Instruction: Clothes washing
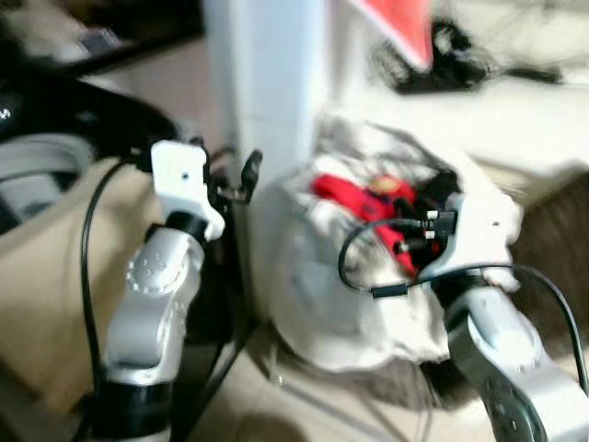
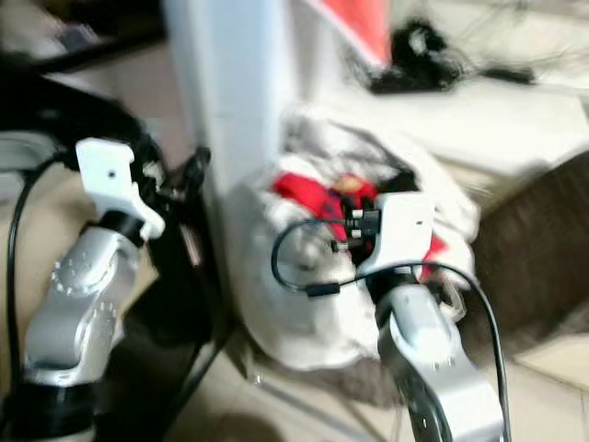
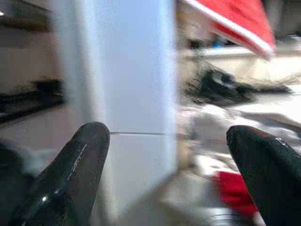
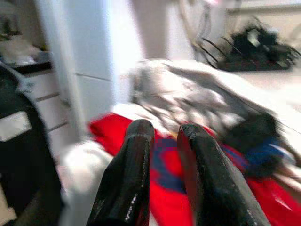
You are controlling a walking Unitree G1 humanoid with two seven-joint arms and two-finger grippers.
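A white laundry bag [image 1: 322, 313] stands on a brown-covered chair, heaped with clothes. On top lie a red garment [image 1: 345, 195], pale grey and white cloth [image 4: 197, 94] and a dark item [image 4: 256, 136]. My right gripper [image 4: 165, 129] hovers just over the red garment [image 4: 108, 129], its two fingers pressed close together with nothing seen between them. My left gripper [image 1: 239, 180] is raised beside the white pillar [image 1: 267, 83], left of the bag, and its fingers [image 3: 80, 160] stand wide apart and empty. All views are blurred.
The white pillar rises right behind the bag. A tangle of black cables [image 1: 442, 60] lies on a white surface at the back right, and a red sheet hangs above it. Beige furniture [image 1: 46, 276] is at my left, the chair's brown cover at my right.
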